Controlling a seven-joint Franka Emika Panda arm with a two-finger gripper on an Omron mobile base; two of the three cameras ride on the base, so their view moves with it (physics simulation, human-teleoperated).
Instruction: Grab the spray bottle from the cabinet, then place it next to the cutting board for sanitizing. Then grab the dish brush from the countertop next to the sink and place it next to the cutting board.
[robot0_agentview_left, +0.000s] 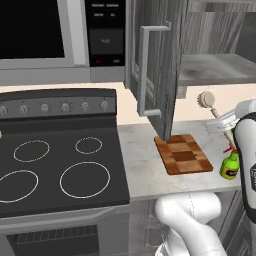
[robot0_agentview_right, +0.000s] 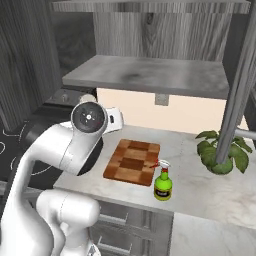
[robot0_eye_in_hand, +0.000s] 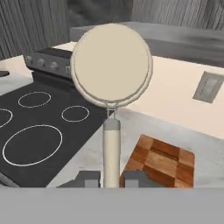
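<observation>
My gripper (robot0_eye_in_hand: 111, 179) is shut on the slim tan handle of the dish brush (robot0_eye_in_hand: 111, 65), whose round cream head stands up in front of the hand camera. In the left base view the dish brush (robot0_agentview_left: 205, 99) is held in the air by the gripper (robot0_agentview_left: 219, 121), above and to the right of the checkered cutting board (robot0_agentview_left: 183, 154). The green spray bottle (robot0_agentview_left: 230, 165) stands upright on the countertop (robot0_agentview_left: 142, 165), just right of the board. From the right base view, the spray bottle (robot0_agentview_right: 163, 182) sits at the front right corner of the cutting board (robot0_agentview_right: 132, 161).
The cabinet door (robot0_agentview_left: 152, 65) hangs open above the board's left end, and the grey shelf (robot0_agentview_right: 150, 75) is overhead. A black stovetop (robot0_agentview_left: 55, 165) lies to the left. A leafy potted plant (robot0_agentview_right: 220, 150) stands right of the bottle.
</observation>
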